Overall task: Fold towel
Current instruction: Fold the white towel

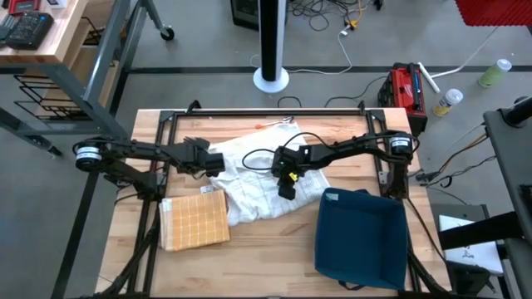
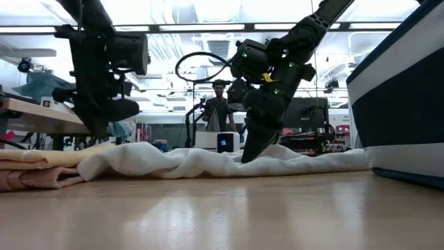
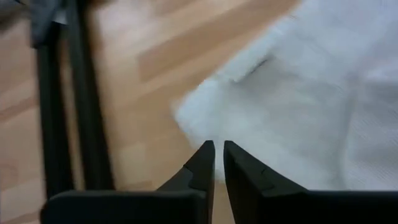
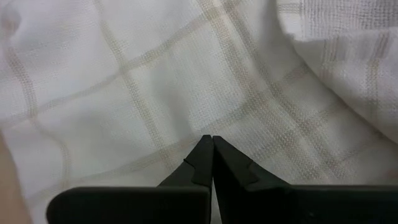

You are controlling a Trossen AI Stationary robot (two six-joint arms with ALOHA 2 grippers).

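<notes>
The right gripper is sitting on the white towel [image 1: 258, 178] and the left is above its left edge, the left gripper [image 3: 218, 152] opening just a crack and holding nothing, the right gripper [image 4: 212, 149] pressing shut.

No text, label, brand name, number or sign can be read in any of the four views. A small glowing screen [image 2: 225, 144] stands in the room beyond the table's far edge, but the mark on it is too small to make out.
</notes>
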